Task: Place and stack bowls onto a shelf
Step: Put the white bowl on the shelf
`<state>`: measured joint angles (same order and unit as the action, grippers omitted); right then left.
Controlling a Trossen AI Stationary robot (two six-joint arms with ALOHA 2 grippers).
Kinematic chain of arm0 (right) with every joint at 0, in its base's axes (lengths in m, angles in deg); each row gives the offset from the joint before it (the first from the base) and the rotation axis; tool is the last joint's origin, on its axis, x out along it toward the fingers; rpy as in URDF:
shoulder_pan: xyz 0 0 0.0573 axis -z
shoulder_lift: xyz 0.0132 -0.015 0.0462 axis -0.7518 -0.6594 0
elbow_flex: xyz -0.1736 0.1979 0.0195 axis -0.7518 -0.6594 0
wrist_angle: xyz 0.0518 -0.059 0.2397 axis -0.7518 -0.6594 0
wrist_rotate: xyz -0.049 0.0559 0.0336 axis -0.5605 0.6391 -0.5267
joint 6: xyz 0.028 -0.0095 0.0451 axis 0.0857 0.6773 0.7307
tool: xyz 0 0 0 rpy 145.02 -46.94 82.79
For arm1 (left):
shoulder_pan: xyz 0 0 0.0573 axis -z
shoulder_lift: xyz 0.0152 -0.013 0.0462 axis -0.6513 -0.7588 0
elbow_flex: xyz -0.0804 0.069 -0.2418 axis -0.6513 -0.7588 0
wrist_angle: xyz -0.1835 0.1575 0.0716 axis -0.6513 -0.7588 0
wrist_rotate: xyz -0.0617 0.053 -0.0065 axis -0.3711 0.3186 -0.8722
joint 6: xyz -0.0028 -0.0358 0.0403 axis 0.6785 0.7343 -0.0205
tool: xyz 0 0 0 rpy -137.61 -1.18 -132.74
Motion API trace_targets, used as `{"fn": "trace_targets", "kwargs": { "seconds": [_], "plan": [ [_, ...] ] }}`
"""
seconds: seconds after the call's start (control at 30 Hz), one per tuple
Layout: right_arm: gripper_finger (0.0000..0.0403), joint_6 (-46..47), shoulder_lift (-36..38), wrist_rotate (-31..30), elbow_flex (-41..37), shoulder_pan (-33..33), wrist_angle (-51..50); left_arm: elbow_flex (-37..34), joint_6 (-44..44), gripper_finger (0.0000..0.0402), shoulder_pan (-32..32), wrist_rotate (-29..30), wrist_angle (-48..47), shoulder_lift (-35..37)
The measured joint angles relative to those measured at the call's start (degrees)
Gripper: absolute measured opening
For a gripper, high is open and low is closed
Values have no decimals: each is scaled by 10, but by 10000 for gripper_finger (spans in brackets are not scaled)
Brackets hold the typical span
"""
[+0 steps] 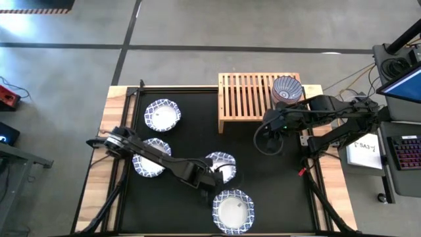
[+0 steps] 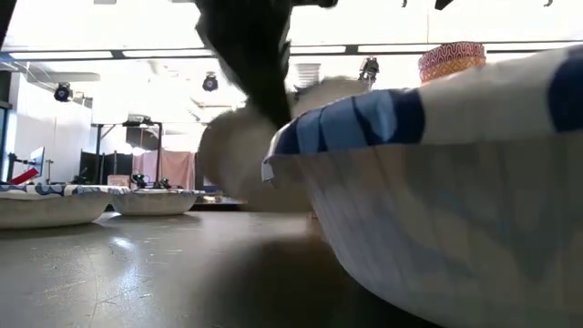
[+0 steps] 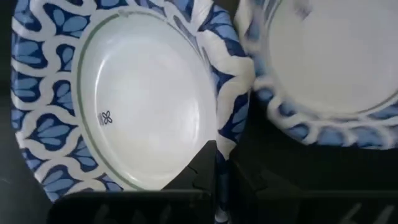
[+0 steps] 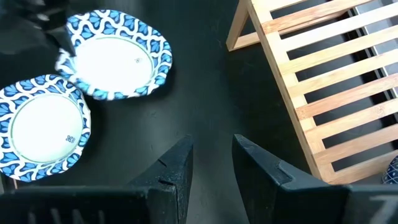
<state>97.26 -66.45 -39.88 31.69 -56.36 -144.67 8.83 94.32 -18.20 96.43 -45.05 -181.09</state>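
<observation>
Blue-rimmed bowl (image 1: 222, 164) in left end effector (image 1: 220, 178), mid-table.

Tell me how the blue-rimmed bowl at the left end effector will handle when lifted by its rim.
The blue-rimmed bowl looks like thin paper with a scalloped rim, so probably light and flexible; held by one edge, it may sag or tilt. The left end effector straddles that rim, and the smooth white inside suggests it might slip.

Black table mat (image 1: 197, 135), wooden table edge (image 1: 112, 125), keyboard (image 1: 406, 153), white paper sheet (image 1: 366, 146), grey concrete floor (image 1: 59, 72)
</observation>
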Motion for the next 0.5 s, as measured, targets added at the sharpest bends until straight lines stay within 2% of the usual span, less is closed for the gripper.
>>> {"fn": "trace_targets", "kwargs": {
  "seconds": [0.13, 0.3, 0.4, 0.5],
  "plan": [
    [100, -2, 0, 0, 0, 0, 0, 80, -35, 1, 0, 51, -73, 0],
    [100, -11, 0, -4, 0, 0, 4, 181, -100, 0, -2, 149, -158, 2],
    [100, -18, 0, -27, 0, 0, 15, 211, -153, 0, -15, 214, -171, 3],
    [100, -27, 1, -39, 0, 0, 30, 217, -200, 0, -44, 233, -152, 3]
  ]
}}
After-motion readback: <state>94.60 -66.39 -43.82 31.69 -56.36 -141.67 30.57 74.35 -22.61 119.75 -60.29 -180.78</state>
